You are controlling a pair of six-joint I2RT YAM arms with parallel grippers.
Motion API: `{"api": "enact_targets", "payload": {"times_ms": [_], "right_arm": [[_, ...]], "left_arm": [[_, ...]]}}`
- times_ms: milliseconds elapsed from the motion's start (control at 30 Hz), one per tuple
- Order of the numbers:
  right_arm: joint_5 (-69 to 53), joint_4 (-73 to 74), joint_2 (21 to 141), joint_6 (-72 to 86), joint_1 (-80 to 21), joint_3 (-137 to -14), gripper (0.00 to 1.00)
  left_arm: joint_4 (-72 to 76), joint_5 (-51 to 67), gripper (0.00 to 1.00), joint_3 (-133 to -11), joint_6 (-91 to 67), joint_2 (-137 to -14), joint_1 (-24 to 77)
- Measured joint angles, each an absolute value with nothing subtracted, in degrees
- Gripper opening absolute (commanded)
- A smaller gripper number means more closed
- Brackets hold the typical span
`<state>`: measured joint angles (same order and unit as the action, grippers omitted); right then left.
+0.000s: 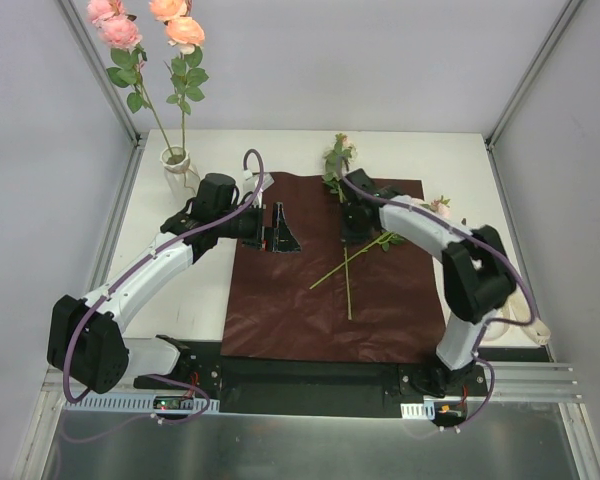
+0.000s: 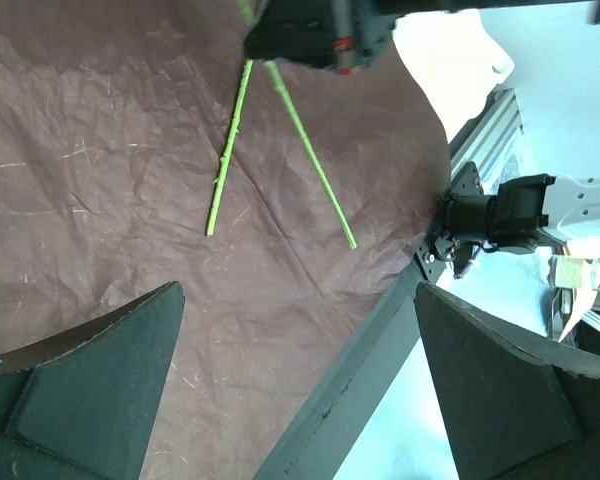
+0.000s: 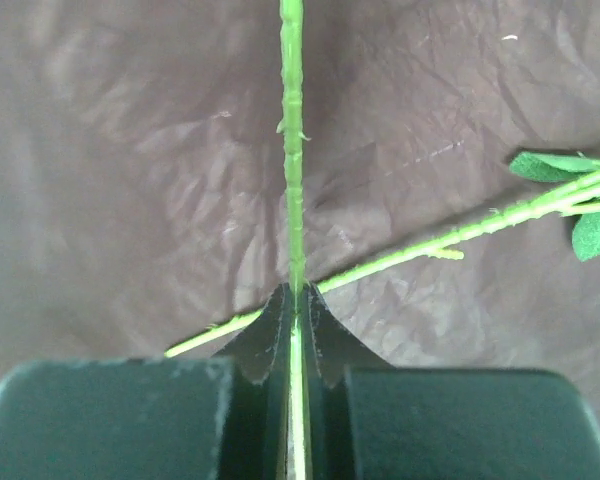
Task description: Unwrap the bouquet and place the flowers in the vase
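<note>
While roses [image 1: 145, 25] stand in the vase [image 1: 177, 165] at the table's ten o'clock corner, the right gripper [image 3: 296, 300] is clamped on a green stem [image 3: 293, 150] lying on the dark red paper [image 1: 280, 310], so picking up another flower is in hand; the left gripper [image 1: 280, 232] hangs wide apart, empty. Next, I judge, that stem must lift clear of the crossing stem [image 3: 460, 235] and thread into the narrow neck.

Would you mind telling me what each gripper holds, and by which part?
Right gripper pinches one flower's green stem; left gripper, open, holds nothing.
</note>
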<state>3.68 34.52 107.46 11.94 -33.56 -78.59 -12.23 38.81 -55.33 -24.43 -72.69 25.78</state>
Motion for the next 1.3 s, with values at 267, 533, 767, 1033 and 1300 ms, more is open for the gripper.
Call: {"api": "enact_targets", "payload": {"times_ms": [267,533,767,1033,1300], "right_arm": [[-10.7,16.3,86.9,21.1,-26.6,-62.3,0.00],[-19.5,2.1,76.5,24.8,-30.5,-47.3,0.01],[-18.4,0.7,67.2,21.7,-38.6,-46.9,0.00],[-16.7,2.6,65.3,17.3,-43.9,-52.2,0.00],[-15.4,4.2,65.5,13.7,-50.2,-55.0,0.00]], "left_arm": [[-12.2,40.4,0.99,-55.4,-28.8,-72.8,25.4],[-7.7,46.1,0.95,-55.9,-40.1,-73.5,25.0],[-3.5,49.3,0.77,-55.9,-43.4,-75.0,25.1],[-1.5,47.2,0.88,-55.6,-43.7,-70.2,25.1],[0.9,45.8,0.79,-55.8,-42.8,-65.6,25.1]]}}
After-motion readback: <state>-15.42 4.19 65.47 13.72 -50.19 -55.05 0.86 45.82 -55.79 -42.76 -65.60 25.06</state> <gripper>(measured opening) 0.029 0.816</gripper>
